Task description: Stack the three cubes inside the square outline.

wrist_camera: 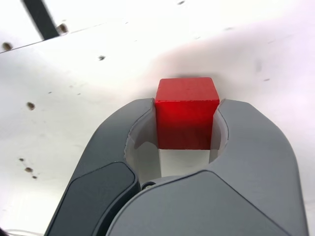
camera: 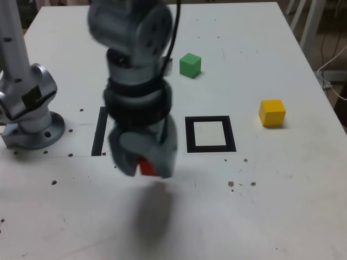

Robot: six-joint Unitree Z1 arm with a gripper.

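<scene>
Currently gripper [camera: 146,165] clamped on red cube [wrist_camera: 187,112], off the white table [camera: 282,206], at exterior view's left of empty square outline [camera: 210,134]; green cube [camera: 190,65] and yellow cube [camera: 271,112] loose.

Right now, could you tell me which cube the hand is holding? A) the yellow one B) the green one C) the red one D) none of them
C: the hand is clamped on the red cube, while the green cube and the yellow cube sit untouched on the table.
</scene>
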